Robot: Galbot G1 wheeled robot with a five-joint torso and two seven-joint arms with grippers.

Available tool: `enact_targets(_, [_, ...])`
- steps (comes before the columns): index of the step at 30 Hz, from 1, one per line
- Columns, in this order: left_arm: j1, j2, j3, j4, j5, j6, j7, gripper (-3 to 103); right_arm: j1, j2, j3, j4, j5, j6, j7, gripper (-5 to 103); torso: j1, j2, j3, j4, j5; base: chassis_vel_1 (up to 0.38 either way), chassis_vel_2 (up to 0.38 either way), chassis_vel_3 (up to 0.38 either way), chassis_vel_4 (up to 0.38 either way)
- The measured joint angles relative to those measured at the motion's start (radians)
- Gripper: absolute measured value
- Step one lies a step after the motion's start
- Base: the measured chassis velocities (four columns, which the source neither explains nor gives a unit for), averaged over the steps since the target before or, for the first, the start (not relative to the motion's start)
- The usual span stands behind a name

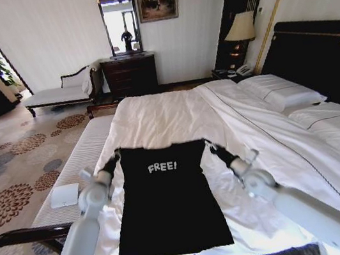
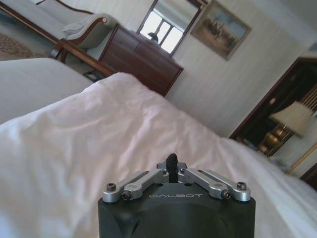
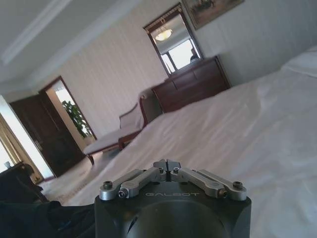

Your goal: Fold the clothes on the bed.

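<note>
Both the left gripper [image 1: 112,160] and right gripper [image 1: 215,149] pinch the T-shirt [image 1: 167,199] at its top corners above the bed [image 1: 174,114], apparently ready to fold it, which calls for moving together.

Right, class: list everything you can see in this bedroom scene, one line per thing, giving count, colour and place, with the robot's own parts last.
T-shirt: one, black with white FREE! lettering, its top held up off the bed's near end.
Bed: one, white bedding, dark headboard, centre and right.
Pillows: at least two, white, by the headboard.
Bench: one, pale cushion, dark frame, left of the bed.
Dresser: one, dark wood, far wall, under a mirror.
Lamp: one, cream shade, beside the headboard.
Left gripper: one, at the shirt's left shoulder, shut.
Right gripper: one, at the shirt's right shoulder, shut.
</note>
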Motion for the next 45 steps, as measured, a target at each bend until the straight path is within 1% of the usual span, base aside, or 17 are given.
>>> enact_targets(2, [0.087,0.001,-0.021,-0.055,0.022,0.03,-0.021,2,-0.075,-0.002,0.016,0.025,-0.026,-0.002,0.025,0,0.0,0.0,0.0,0.0,0.0002,0.0,0.0,0.0,0.0])
enact_targets(3, [0.087,0.001,-0.021,-0.055,0.022,0.03,-0.021,2,-0.075,-0.002,0.016,0.025,-0.026,-0.002,0.025,0,0.0,0.0,0.0,0.0,0.0002,0.0,0.0,0.0,0.0])
enact_targets(5, [0.194,-0.002,-0.046,-0.11,0.068,0.057,-0.034,2,-0.139,-0.007,0.02,0.046,-0.058,-0.005,0.047,0,0.0,0.0,0.0,0.0,0.0,0.0,0.0,0.0,0.0])
enact_targets(7, [0.276,-0.013,-0.061,-0.148,0.117,0.07,-0.035,2,-0.194,-0.01,0.023,0.065,-0.085,-0.008,0.064,0,0.0,0.0,0.0,0.0003,0.0002,0.0,0.0,0.0,0.0])
enact_targets(8, [0.306,-0.021,-0.063,-0.158,0.141,0.075,-0.035,2,-0.221,-0.01,0.026,0.074,-0.099,-0.01,0.072,0,0.0,0.0,0.0,0.0005,0.0001,0.0,0.0,0.0,0.0])
enact_targets(9, [0.306,-0.021,-0.063,-0.158,0.141,0.075,-0.035,2,-0.221,-0.01,0.026,0.074,-0.099,-0.01,0.072,0,0.0,0.0,0.0,0.0005,0.0001,0.0,0.0,0.0,0.0])
enact_targets(12, [0.367,-0.047,-0.063,-0.163,0.217,0.082,-0.047,2,-0.287,0.004,0.027,0.078,-0.152,-0.013,0.097,0,0.0,0.0,0.0,-0.0002,0.0001,0.0,0.0,0.0,0.0])
enact_targets(13, [0.377,-0.055,-0.064,-0.161,0.228,0.09,-0.062,2,-0.301,0.009,0.027,0.075,-0.164,-0.013,0.106,0,0.0,0.0,0.0,0.0,0.0001,0.0,0.0,0.0,0.0])
enact_targets(14, [0.377,-0.055,-0.064,-0.161,0.228,0.09,-0.062,2,-0.301,0.009,0.027,0.075,-0.164,-0.013,0.106,0,0.0,0.0,0.0,0.0,0.0001,0.0,0.0,0.0,0.0])
enact_targets(18, [0.404,-0.07,-0.066,-0.163,0.23,0.153,-0.132,2,-0.336,0.016,0.022,0.061,-0.194,-0.015,0.134,0,0.001,0.0,0.0,0.0,0.0001,0.0,0.0,0.0,0.0])
enact_targets(23, [0.432,-0.07,-0.073,-0.176,0.243,0.181,-0.14,2,-0.367,0.015,0.022,0.059,-0.205,-0.016,0.149,0,0.001,0.0,0.0,0.0002,0.0001,0.0,0.0,0.0,0.0])
enact_targets(29, [0.462,-0.072,-0.1,-0.242,0.214,0.209,-0.142,2,-0.426,0.008,0.025,0.085,-0.218,-0.005,0.156,0,0.001,0.0,0.0,0.0,0.0002,0.0,0.0,0.0,0.0])
enact_targets(31, [0.468,-0.073,-0.104,-0.248,0.21,0.211,-0.142,2,-0.433,0.008,0.025,0.091,-0.219,-0.004,0.158,0,0.0,0.0,0.0,0.0,0.0002,0.0,0.0,0.0,0.0])
enact_targets(35, [0.48,-0.074,-0.109,-0.237,0.218,0.211,-0.142,2,-0.464,0.001,0.023,0.124,-0.22,-0.003,0.19,0,0.001,0.0,0.0,0.0001,0.0002,0.0,0.0,0.0,0.0])
enact_targets(39, [0.471,-0.085,-0.101,-0.174,0.265,0.193,-0.14,2,-0.52,-0.023,0.025,0.214,-0.219,-0.009,0.266,0,0.0,0.0,0.0,0.0,-0.0002,0.0,0.0,0.0,0.0])
enact_targets(40, [0.471,-0.085,-0.101,-0.174,0.265,0.193,-0.14,2,-0.52,-0.023,0.025,0.214,-0.219,-0.009,0.266,0,0.0,0.0,0.0,0.0,-0.0002,0.0,0.0,0.0,0.0])
enact_targets(45, [0.459,-0.108,-0.089,-0.145,0.283,0.183,-0.14,2,-0.539,-0.034,0.025,0.253,-0.218,-0.017,0.315,0,0.001,0.0,0.0,0.0002,-0.0001,0.0,0.0,0.0,0.0])
